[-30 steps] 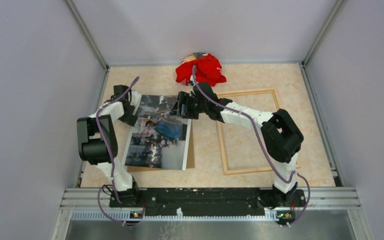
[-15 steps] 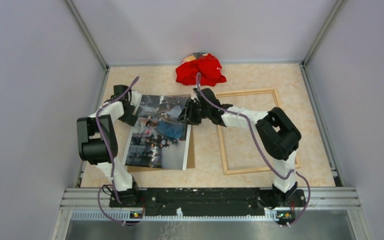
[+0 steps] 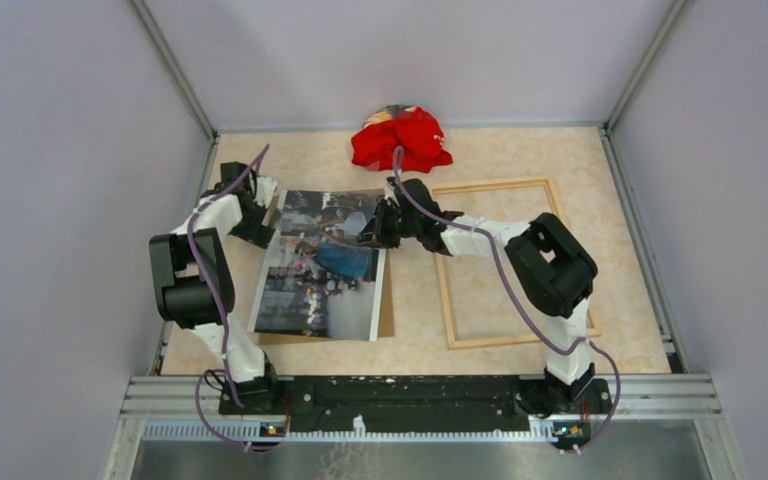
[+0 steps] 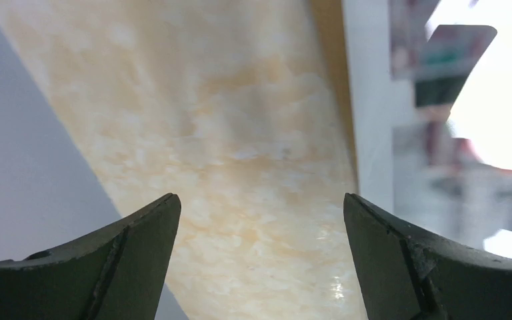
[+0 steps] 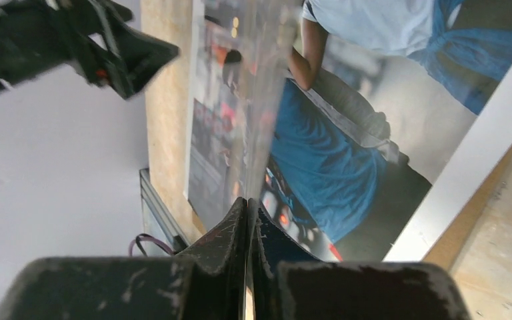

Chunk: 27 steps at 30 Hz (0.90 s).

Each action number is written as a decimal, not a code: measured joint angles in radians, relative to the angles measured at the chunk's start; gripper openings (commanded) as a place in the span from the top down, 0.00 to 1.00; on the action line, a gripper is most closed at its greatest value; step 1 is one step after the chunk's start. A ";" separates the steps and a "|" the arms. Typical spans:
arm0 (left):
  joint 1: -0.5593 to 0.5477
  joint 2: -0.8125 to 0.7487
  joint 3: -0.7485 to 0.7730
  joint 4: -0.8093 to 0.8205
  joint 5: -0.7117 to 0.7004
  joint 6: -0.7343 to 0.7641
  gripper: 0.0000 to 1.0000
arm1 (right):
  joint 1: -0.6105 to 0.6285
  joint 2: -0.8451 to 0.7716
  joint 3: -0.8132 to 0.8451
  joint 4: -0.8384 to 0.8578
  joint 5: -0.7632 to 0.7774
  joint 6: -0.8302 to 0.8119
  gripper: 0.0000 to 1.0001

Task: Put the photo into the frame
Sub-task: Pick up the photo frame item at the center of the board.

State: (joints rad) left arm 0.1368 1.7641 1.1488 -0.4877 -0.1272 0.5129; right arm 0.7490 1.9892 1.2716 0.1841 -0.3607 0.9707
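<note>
- Pinching a clear film over the photo [image 3: 320, 290], my right claw [image 3: 378, 225] has its 2 fingers pressed together on the thin sheet. In the right wrist view only the clear film sits between them.
- The film is raised off the print and curves up toward my fingers. The print lies flat on a brown board [image 3: 387, 318], which peeks out along the print's right and near sides.
- My left claw [image 3: 252, 212] hangs low over the table [image 3: 580, 170] just beside the photo's far left edge, its 2 fingers spread wide above bare tabletop.
- In the left wrist view the print's white border and a strip of the board run past my right fingertip. Whether that fingertip touches them I cannot tell.
- The frame [image 3: 500, 340] lies flat on the table to the right of the photo, apart from it, with tabletop showing inside its 4 rails.
- My right forearm crosses above the frame's far left corner.
- A red cloth [image 3: 405, 140] sits bunched at the table's far edge, beyond both the photo and the frame.
</note>
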 measured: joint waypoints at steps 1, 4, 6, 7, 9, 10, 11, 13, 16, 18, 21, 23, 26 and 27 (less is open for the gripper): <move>0.007 0.003 0.039 -0.038 0.015 -0.006 0.02 | -0.002 -0.002 0.000 -0.010 0.000 -0.006 1.00; 0.050 0.008 0.140 -0.094 0.029 -0.014 0.01 | -0.016 -0.026 0.001 -0.055 -0.013 -0.026 1.00; 0.070 0.005 0.221 -0.119 0.034 -0.014 0.02 | -0.033 -0.056 0.011 -0.092 -0.032 -0.040 1.00; 0.079 0.000 0.253 -0.126 0.039 -0.014 0.01 | -0.044 -0.077 0.025 -0.121 -0.042 -0.053 1.00; 0.085 -0.018 0.301 -0.148 0.062 -0.015 0.02 | -0.069 -0.127 0.062 -0.177 -0.053 -0.080 1.00; 0.082 -0.034 0.321 -0.166 0.085 -0.015 0.02 | -0.083 -0.163 0.087 -0.210 -0.057 -0.097 1.00; 0.077 -0.044 0.331 -0.178 0.100 -0.017 0.02 | -0.097 -0.195 0.108 -0.240 -0.059 -0.114 1.00; 0.053 -0.069 0.345 -0.203 0.128 -0.022 0.02 | -0.133 -0.285 0.147 -0.307 -0.056 -0.156 1.00; -0.026 -0.093 0.346 -0.235 0.176 -0.043 0.02 | -0.215 -0.440 0.159 -0.404 -0.035 -0.215 1.00; -0.113 -0.095 0.342 -0.233 0.212 -0.071 0.02 | -0.301 -0.554 0.140 -0.470 -0.026 -0.251 1.00; -0.254 -0.087 0.335 -0.217 0.254 -0.113 0.01 | -0.438 -0.707 0.078 -0.565 -0.008 -0.298 1.00; -0.356 -0.053 0.360 -0.217 0.271 -0.144 0.02 | -0.535 -0.809 0.043 -0.673 0.024 -0.338 1.00; -0.494 0.055 0.444 -0.209 0.305 -0.200 0.02 | -0.602 -0.926 0.038 -0.831 0.103 -0.397 1.00; -0.531 0.094 0.470 -0.204 0.323 -0.221 0.02 | -0.603 -0.963 0.040 -0.879 0.134 -0.415 1.00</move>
State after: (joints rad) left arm -0.3939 1.8580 1.6188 -0.6914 0.1955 0.2916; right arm 0.1455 1.0260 1.3117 -0.6945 -0.2268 0.5560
